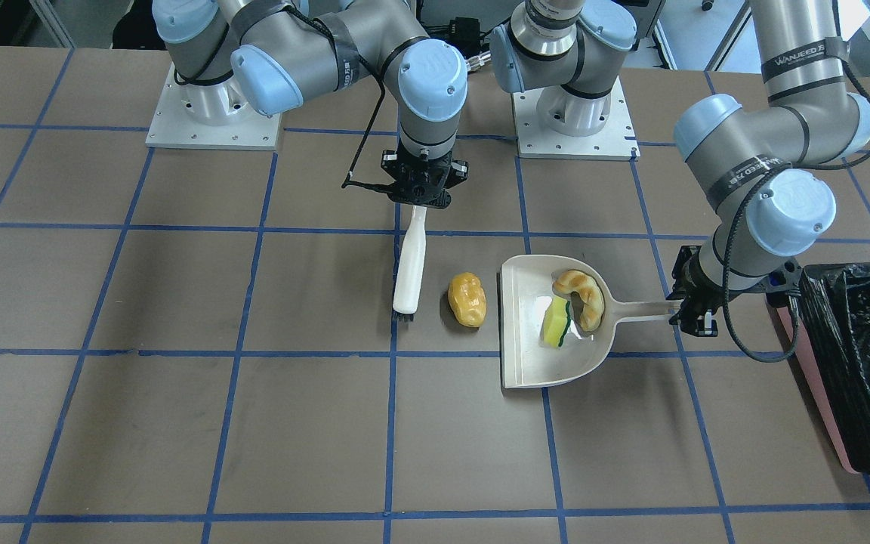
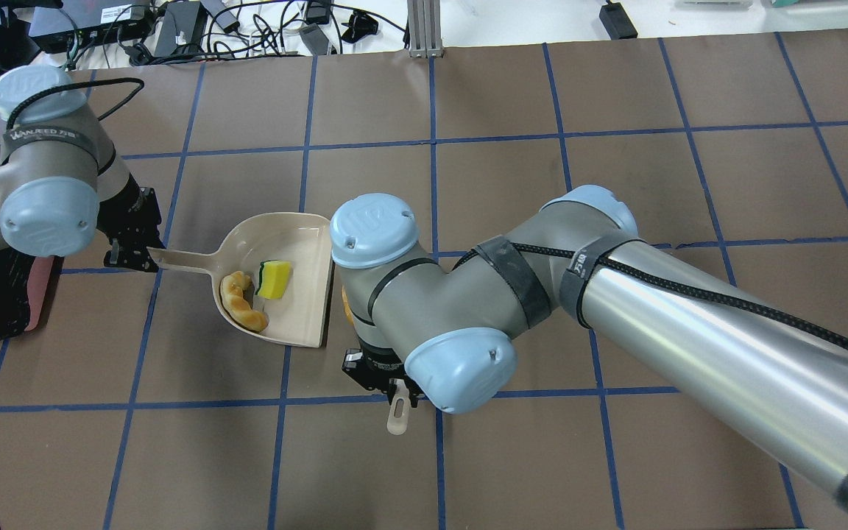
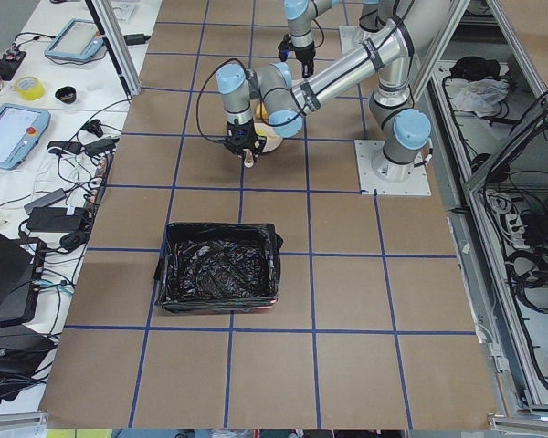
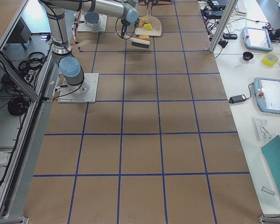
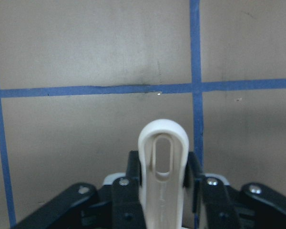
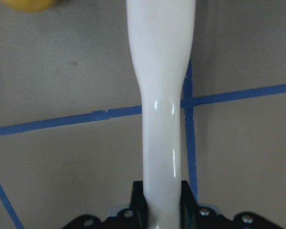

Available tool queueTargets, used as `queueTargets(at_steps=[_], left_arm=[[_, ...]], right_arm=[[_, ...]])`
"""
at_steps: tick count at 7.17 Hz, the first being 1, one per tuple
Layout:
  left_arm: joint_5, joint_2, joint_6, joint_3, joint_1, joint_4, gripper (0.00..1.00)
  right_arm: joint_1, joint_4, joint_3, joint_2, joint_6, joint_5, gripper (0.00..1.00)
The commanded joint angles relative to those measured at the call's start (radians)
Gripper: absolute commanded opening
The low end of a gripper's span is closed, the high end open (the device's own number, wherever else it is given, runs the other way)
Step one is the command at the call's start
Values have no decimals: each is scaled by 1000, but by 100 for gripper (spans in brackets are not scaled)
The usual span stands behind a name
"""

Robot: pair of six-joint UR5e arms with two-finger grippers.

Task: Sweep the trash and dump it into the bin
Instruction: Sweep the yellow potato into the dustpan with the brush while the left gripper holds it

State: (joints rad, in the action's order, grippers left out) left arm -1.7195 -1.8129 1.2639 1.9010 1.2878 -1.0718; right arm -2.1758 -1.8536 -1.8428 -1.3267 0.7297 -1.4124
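Note:
The potato-like lump (image 1: 467, 300) lies on the table between the brush (image 1: 410, 268) and the open edge of the beige dustpan (image 1: 533, 355). The crescent slice (image 1: 582, 295) and the green-and-yellow sponge piece (image 1: 556, 323) lie inside the dustpan. My right gripper (image 1: 420, 200) is shut on the brush handle (image 6: 162, 95), with the bristles down on the table. My left gripper (image 1: 688, 306) is shut on the dustpan handle (image 5: 163, 157). The pink bin (image 1: 812, 378) with its black bag stands just beyond my left gripper. In the overhead view my right arm hides most of the lump.
The table is brown with a grid of blue tape lines (image 1: 390, 423). The two arm bases (image 1: 212, 113) stand at the table's robot side. Tablets and cables lie on a side bench (image 3: 18, 128) past the table's far edge.

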Motion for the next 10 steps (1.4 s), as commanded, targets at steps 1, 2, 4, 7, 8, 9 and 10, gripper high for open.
queueTargets(at_steps=[1, 2, 4, 7, 8, 9, 10], left_arm=[[-24, 4, 73, 30, 18, 29, 0], [-26, 7, 103, 29, 45, 29, 0], [-26, 10, 176, 29, 111, 29, 0], [-23, 6, 223, 32, 165, 20, 0], [-16, 0, 212, 32, 166, 19, 0], [-9, -15, 191, 30, 163, 16, 0], [39, -14, 92, 20, 148, 13, 0]], right_arm=[[-37, -59, 0, 15, 28, 6, 0], [-44, -70, 2, 29, 51, 6, 0], [-55, -138, 11, 61, 98, 7, 0], [-99, -234, 94, 154, 189, 38, 0], [-102, -202, 144, 182, 192, 36, 0], [-102, -175, 170, 187, 192, 21, 0], [-101, -127, 171, 161, 185, 15, 0]])
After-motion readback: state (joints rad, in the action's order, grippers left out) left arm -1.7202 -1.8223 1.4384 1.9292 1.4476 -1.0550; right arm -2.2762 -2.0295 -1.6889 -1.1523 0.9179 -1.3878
